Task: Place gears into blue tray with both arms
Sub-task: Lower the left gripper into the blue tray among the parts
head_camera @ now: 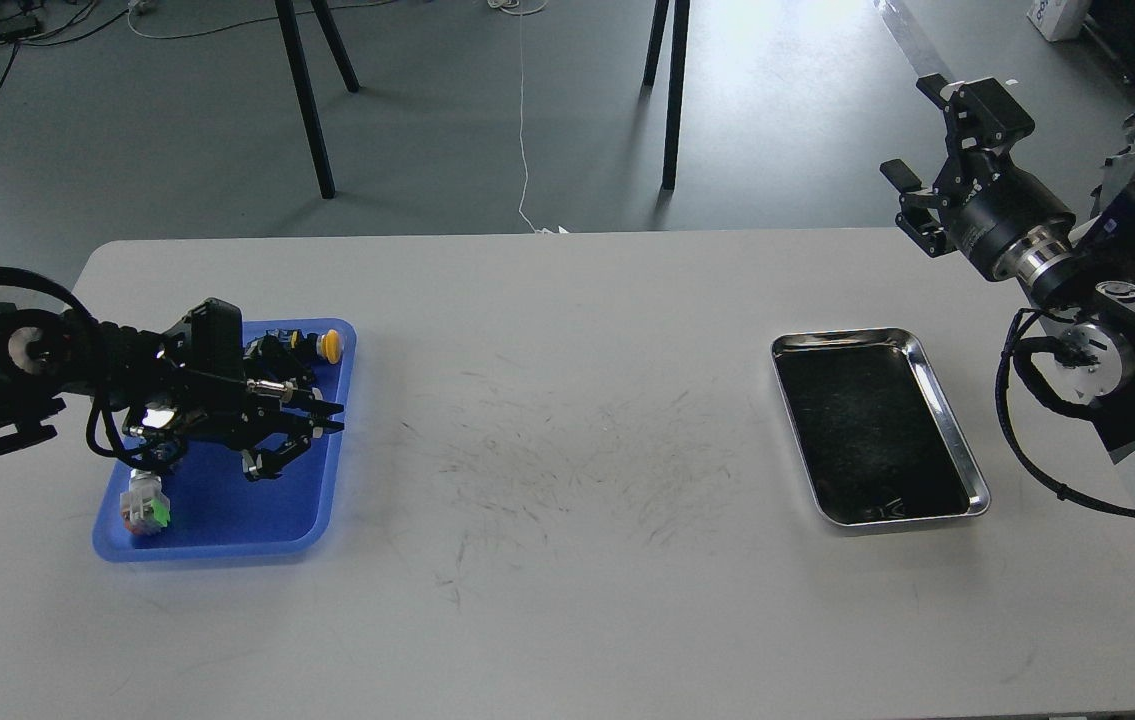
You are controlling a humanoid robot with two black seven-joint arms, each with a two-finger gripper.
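The blue tray (227, 510) lies at the table's left, with colourful button-like parts along its left and far sides. My left gripper (299, 440) hovers low over the tray's right half and points right. Its fingers are nearly closed, one fingertip (335, 409) by the tray's right rim, and nothing shows between them. My right gripper (917, 135) is raised high beyond the table's far right corner, open and empty. I cannot make out any gears; only faint specks show at the near end of the steel tray (967, 470).
A yellow-capped part (330, 345) sits in the blue tray's far right corner, and a white, green and red part (144, 508) at its near left. Bare scuffed tabletop (567, 460) lies between the trays. Chair legs stand on the floor behind.
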